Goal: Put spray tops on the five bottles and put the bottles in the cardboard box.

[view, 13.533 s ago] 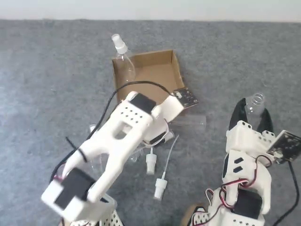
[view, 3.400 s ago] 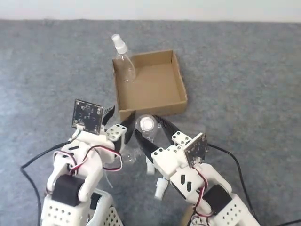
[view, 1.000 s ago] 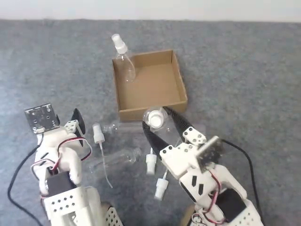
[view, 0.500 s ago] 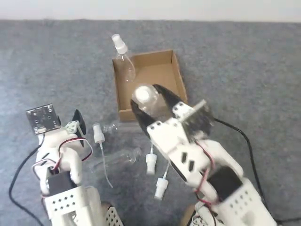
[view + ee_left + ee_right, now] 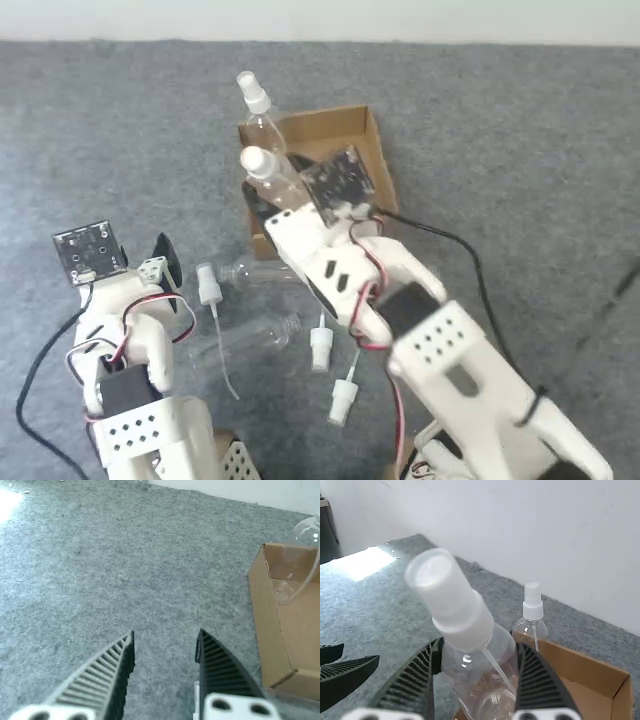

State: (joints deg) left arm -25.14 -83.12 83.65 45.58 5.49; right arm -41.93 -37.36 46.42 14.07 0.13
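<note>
Now we see the right gripper (image 5: 479,672) clamped on a clear plastic bottle with white spray top (image 5: 451,602), over the brown cardboard box (image 5: 373,150). Left gripper (image 5: 165,642), near left: spread, empty.

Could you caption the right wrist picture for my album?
Right claw holding a capped spray bottle at the cardboard box, another bottle already inside.
</note>
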